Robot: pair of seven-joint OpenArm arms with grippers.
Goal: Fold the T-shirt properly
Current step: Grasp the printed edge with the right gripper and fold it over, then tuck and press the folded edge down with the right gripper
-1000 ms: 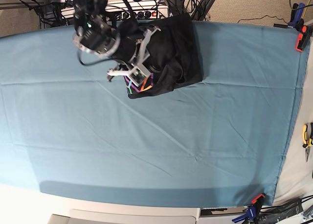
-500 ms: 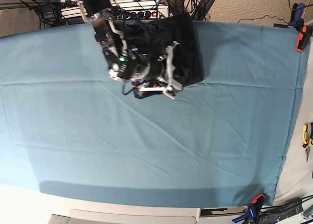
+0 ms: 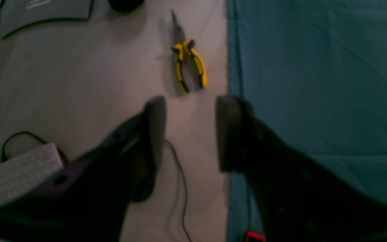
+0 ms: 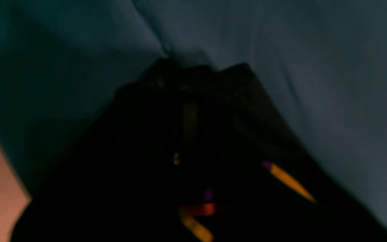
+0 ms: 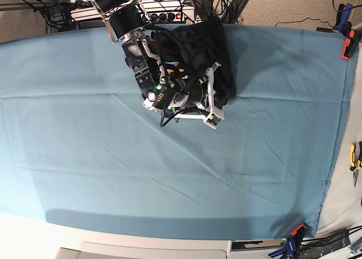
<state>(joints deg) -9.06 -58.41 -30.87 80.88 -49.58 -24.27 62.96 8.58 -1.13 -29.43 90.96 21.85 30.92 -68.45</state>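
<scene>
Crumpled black cloth T-shirt [image 5: 212, 55] bunched on wrinkled teal tablecloth [image 5: 169, 174]

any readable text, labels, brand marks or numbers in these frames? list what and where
None can be read.
T-shirt: coloured line print only, no lettering visible.
Grey sheet at the top of the left wrist view: pale marks, too blurred to read.
Keyboard: keys too blurred to read.
Pliers: no mark visible.

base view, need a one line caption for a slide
Right arm's gripper shut on the bunched black T-shirt at the far edge of the teal table cloth.
</scene>
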